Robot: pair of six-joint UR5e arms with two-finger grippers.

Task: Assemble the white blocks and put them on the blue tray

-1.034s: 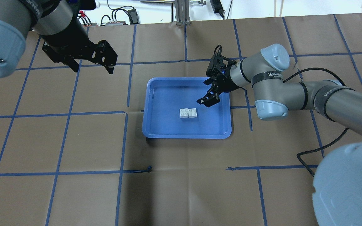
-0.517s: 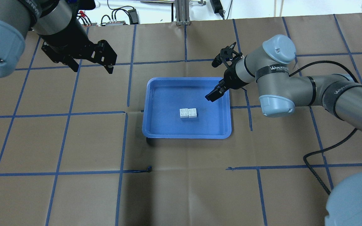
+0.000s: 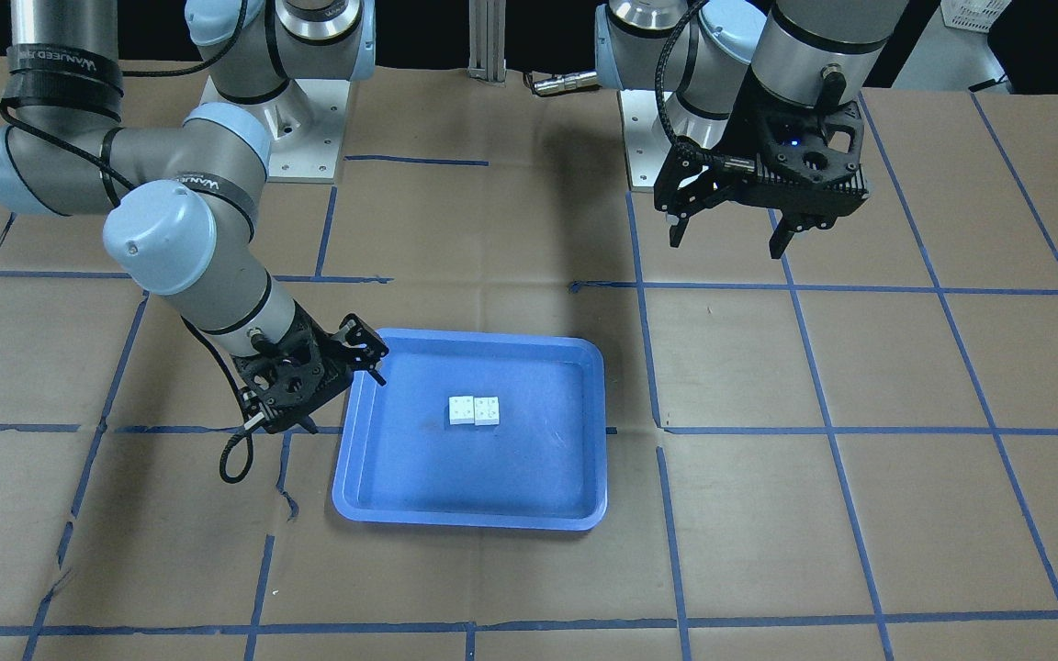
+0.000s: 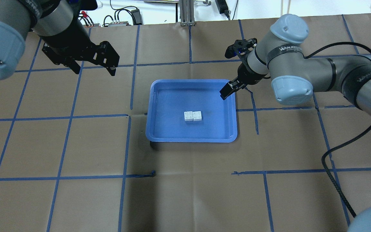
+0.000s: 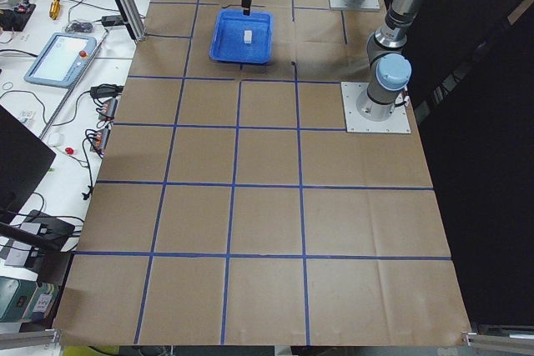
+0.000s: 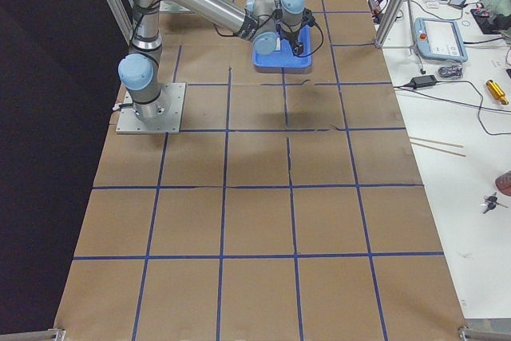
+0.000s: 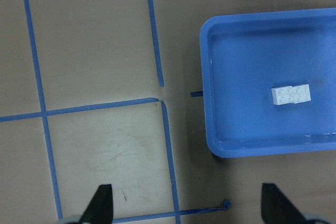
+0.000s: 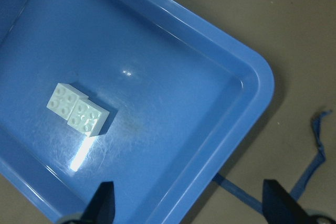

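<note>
Backed off the white blocks [image 4: 193, 116], right gripper [image 4: 226, 93] shows fingers [image 8: 105, 204] gaping empty in wrist view, edge-on overhead.

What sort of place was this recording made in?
Most likely a robotics lab workcell. The left arm and right arm are bolted on plates to a table covered in brown paper with a blue tape grid. A teach pendant and cables lie on the side bench.
</note>
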